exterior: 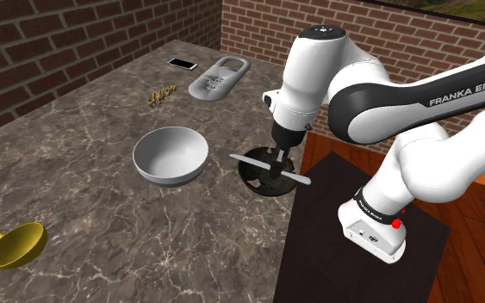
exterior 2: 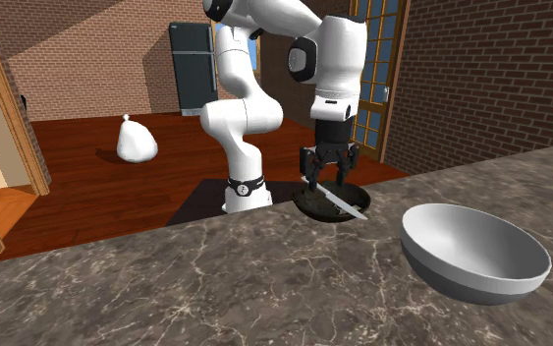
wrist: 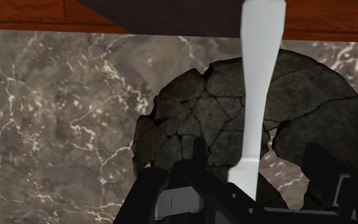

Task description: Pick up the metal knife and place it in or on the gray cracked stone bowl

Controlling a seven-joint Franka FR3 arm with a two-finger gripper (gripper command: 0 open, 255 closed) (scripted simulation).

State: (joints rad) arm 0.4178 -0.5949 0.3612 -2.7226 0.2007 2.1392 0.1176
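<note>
**Claw (exterior: 278, 162) open around the knife (exterior: 270, 169) on the cracked stone bowl (exterior: 253, 178)**

Black fingers (wrist: 199, 162) stand apart on either side of the pale knife near its middle. It lies crosswise on the dark, cracked stone bowl, a little right of centre in the shoulder view. In the second exterior view the blade slopes down toward the right across the bowl's rim. In the wrist view the knife runs as a long white strip from between the fingers, over the bowl's fissured inside and past its far rim.

The cracked stone bowl sits at the very edge of the marbled surface (exterior: 77, 181), just beside the black stand (exterior: 352, 241). Left of it in the shoulder view, near but apart, stands a larger pale bowl (exterior: 170, 155) with a smooth white inside.

Other things lie well away from the claw. A yellow ladle (exterior: 15, 245) with a blue handle is at the lower left of the shoulder view. At the upper centre are a small heap of brownish crumbs (exterior: 161, 95), a flat grey tool (exterior: 219, 77) with a handle hole, and a phone (exterior: 182, 64). In the second exterior view a white sack (exterior 2: 137, 141) sits on the wooden floor, with a dark fridge (exterior 2: 193, 69) behind it.
</note>
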